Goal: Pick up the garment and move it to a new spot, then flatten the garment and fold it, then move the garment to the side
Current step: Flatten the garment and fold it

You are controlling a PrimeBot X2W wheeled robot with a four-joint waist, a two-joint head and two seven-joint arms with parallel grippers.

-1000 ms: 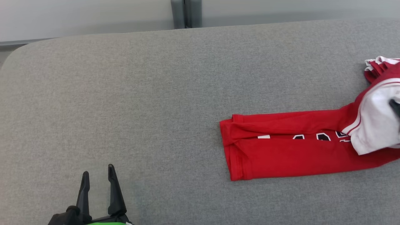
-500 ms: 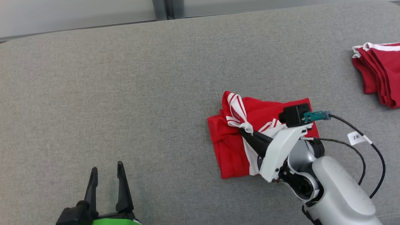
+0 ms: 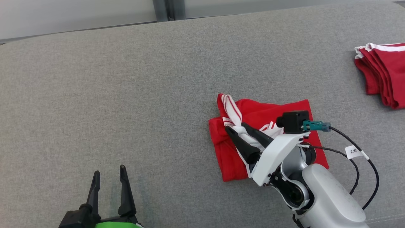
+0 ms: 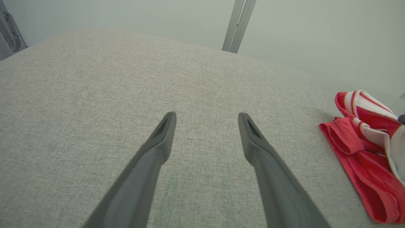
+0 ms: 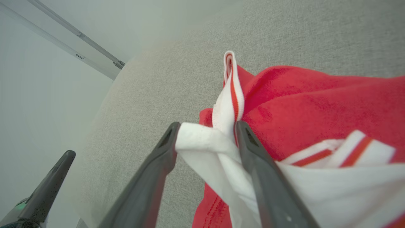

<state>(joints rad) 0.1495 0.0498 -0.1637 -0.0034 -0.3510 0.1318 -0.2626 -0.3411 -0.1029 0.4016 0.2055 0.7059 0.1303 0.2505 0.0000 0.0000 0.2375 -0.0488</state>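
Observation:
The red garment (image 3: 269,109) with white striped sleeves lies folded into a rough square right of centre on the grey cushion (image 3: 126,79). My right gripper (image 3: 235,126) rests low over its left part, fingers spread apart. A white sleeve fold lies loosely between them, clear in the right wrist view (image 5: 207,125), with red cloth (image 5: 316,101) beyond. My left gripper (image 3: 109,170) stands open at the lower left, holding nothing. In the left wrist view (image 4: 207,114) it hovers over bare cushion, the garment (image 4: 357,158) off to its right.
A second stack of folded red and white clothing (image 3: 383,72) sits at the far right edge. A pale wall with a metal post (image 3: 164,9) runs behind the cushion. Black cables (image 3: 364,164) trail from my right wrist. The left gripper's finger (image 5: 53,180) shows in the right wrist view.
The long strip of garment has been folded over into a square, and the head camera has shifted. My right gripper's fingers, closed on the white sleeve before, have now spread apart.

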